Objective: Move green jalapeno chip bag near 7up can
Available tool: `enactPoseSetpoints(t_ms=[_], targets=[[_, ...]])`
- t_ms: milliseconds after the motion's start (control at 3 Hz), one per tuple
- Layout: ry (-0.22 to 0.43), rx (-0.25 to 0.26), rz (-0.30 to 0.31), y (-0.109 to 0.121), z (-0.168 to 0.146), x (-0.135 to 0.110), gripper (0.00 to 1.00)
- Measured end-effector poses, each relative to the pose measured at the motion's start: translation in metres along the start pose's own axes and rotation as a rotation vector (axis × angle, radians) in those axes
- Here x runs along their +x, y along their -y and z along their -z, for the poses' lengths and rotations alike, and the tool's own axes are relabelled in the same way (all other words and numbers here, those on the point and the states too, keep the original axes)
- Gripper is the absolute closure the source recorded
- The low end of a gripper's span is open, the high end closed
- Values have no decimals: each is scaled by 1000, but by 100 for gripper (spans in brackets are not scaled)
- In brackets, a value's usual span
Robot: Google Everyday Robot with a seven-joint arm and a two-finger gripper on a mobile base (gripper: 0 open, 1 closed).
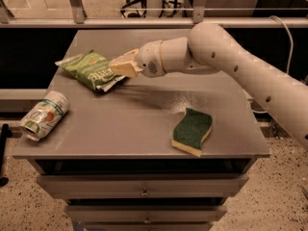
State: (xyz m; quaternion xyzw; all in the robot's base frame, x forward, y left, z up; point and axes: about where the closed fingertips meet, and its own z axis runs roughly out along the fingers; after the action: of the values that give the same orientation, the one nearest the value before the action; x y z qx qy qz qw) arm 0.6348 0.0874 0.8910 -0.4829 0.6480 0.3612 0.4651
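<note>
The green jalapeno chip bag (88, 69) lies flat at the back left of the grey table top (144, 117). The 7up can (44, 115) lies on its side at the table's left edge, in front of the bag and apart from it. My gripper (119, 67) reaches in from the right on the white arm (226, 61) and sits at the bag's right edge, low over the table. It does not hold the bag; whether it touches it does not show.
A dark green wavy sponge with a yellow base (192, 131) lies at the front right of the table. Drawers (144, 191) sit under the top. A metal rail and glass partition (96, 20) run behind the table.
</note>
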Motion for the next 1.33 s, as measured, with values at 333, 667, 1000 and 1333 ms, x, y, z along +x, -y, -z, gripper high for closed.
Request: enactPoseSetpoints(t_ms=[333,667,1000,1333], targets=[[0,-25,-6,-2,-8,3,38],[-6,-40,-10,-3,-12,6,15],[-8,-60,-9,-6,-19,8,0],[-10,-68,-7,-8,-24,12,0]])
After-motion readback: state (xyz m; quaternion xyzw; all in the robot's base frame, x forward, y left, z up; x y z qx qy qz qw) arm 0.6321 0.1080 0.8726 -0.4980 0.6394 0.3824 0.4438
